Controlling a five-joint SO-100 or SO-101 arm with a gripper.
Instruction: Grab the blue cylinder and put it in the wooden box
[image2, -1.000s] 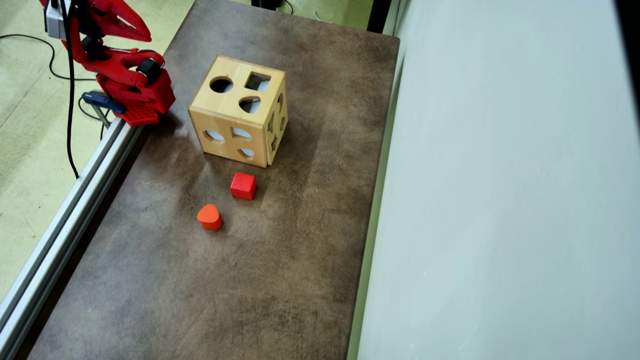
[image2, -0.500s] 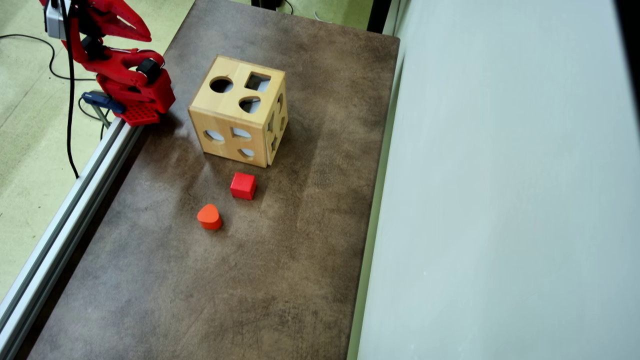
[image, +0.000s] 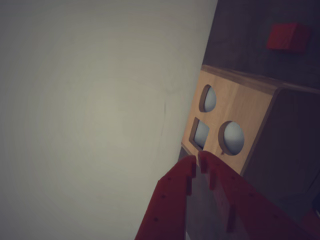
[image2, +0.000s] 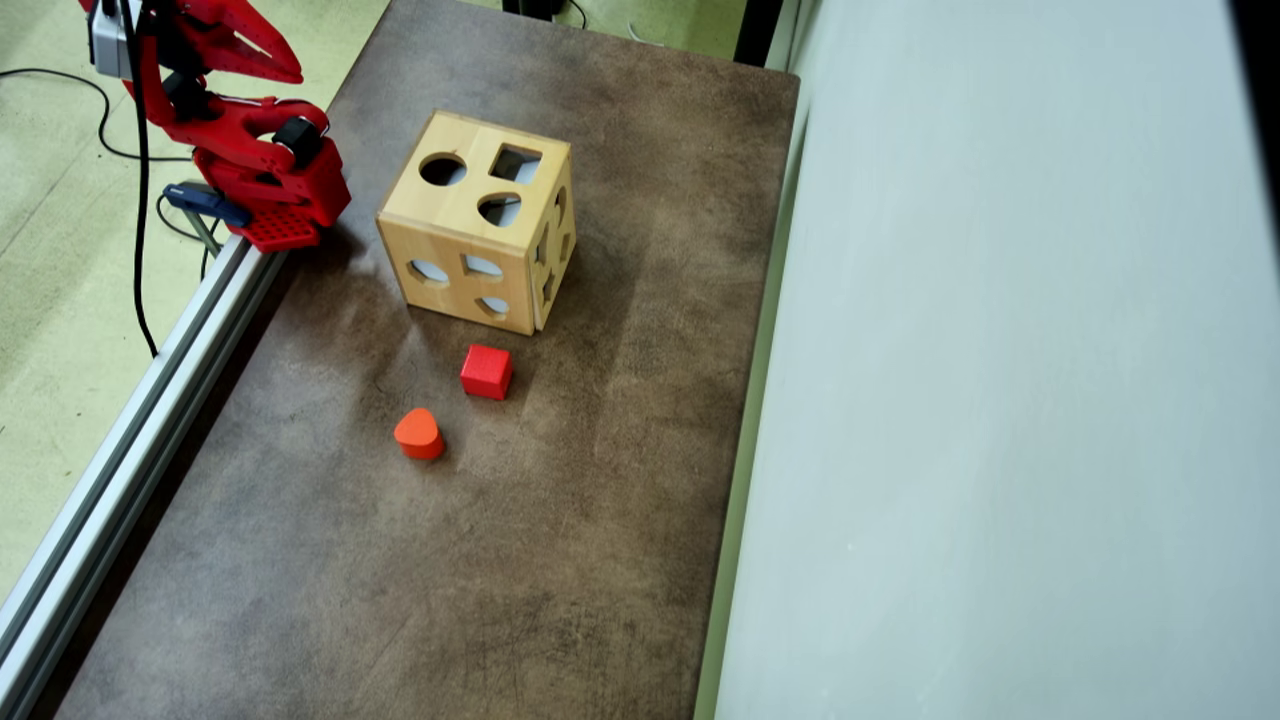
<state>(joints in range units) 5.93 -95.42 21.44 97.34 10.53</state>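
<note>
Sitting near the table's (image2: 560, 560) left edge, wooden box (image2: 478, 222). Gripper (image: 196, 161) tips together, empty. Red cube (image2: 486, 371), orange block (image2: 419, 433) just below box.

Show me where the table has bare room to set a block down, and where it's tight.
In the overhead view the table is bare below the orange-red rounded block, and from the wooden box across to the wall-side edge. It is crowded between the box's lower edge and the red cube, and between the box and the arm's base.
</note>
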